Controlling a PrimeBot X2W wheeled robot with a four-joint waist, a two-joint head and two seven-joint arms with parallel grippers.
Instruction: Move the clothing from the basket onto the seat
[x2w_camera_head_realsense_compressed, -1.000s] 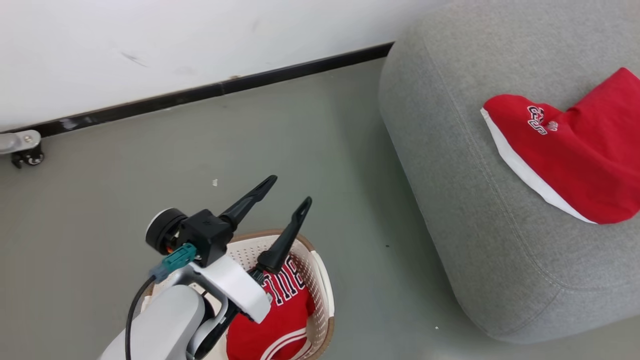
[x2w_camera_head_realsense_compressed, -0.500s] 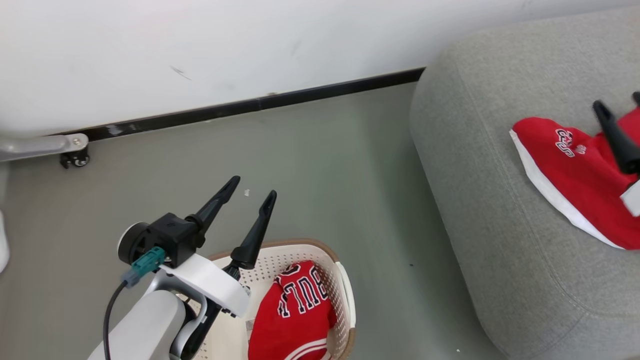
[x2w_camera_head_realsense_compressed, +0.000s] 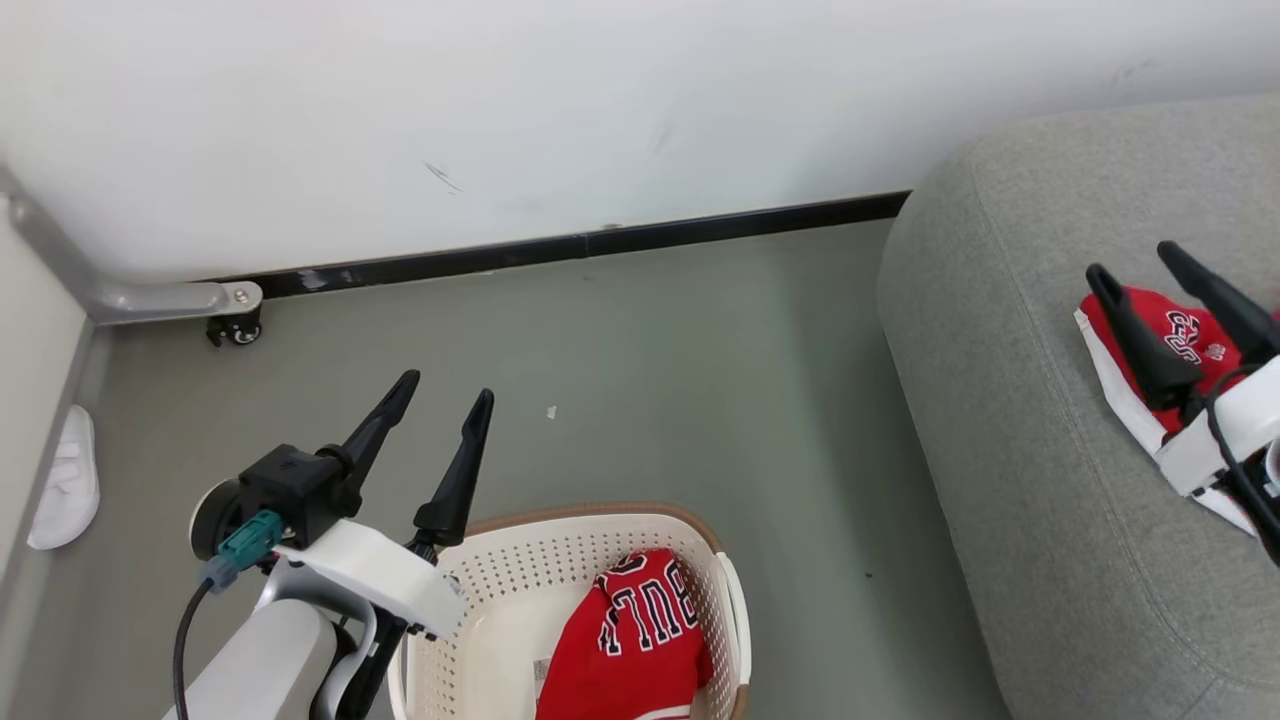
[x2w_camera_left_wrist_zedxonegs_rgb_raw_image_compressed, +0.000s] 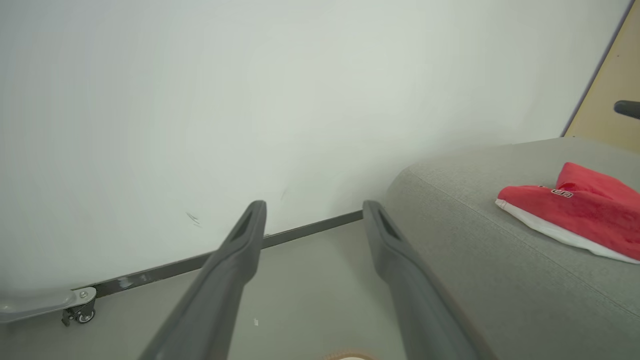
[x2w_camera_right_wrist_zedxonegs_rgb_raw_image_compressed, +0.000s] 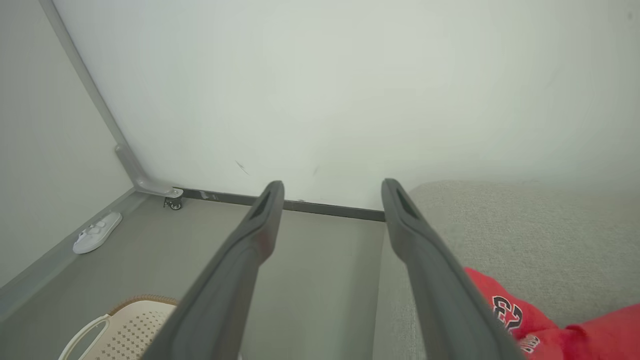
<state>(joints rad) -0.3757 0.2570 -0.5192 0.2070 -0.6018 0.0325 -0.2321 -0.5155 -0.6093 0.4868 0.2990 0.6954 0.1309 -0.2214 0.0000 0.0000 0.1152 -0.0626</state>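
A red jersey (x2w_camera_head_realsense_compressed: 635, 645) with black-and-white lettering lies crumpled in the cream perforated basket (x2w_camera_head_realsense_compressed: 520, 575) on the floor at the bottom of the head view. My left gripper (x2w_camera_head_realsense_compressed: 446, 385) hovers open and empty above the basket's left rim. Red shorts (x2w_camera_head_realsense_compressed: 1190, 335) with white trim and a small logo rest on the grey seat (x2w_camera_head_realsense_compressed: 1010, 420) at the right. My right gripper (x2w_camera_head_realsense_compressed: 1135, 262) stands open just above the shorts, holding nothing. The shorts (x2w_camera_left_wrist_zedxonegs_rgb_raw_image_compressed: 585, 212) also lie on the seat (x2w_camera_left_wrist_zedxonegs_rgb_raw_image_compressed: 480, 250) in the left wrist view, and the shorts (x2w_camera_right_wrist_zedxonegs_rgb_raw_image_compressed: 540, 320) appear at the lower right of the right wrist view.
A white wall with a black skirting board (x2w_camera_head_realsense_compressed: 580, 245) runs behind. A grey metal leg with a small caster (x2w_camera_head_realsense_compressed: 232, 325) stands at the left. A white slipper (x2w_camera_head_realsense_compressed: 65, 480) lies by the left wall. Grey floor (x2w_camera_head_realsense_compressed: 700, 400) separates basket and seat.
The head camera has swung left, shifting the whole picture right. My right gripper has come into view over the shorts. Both grippers stay open.
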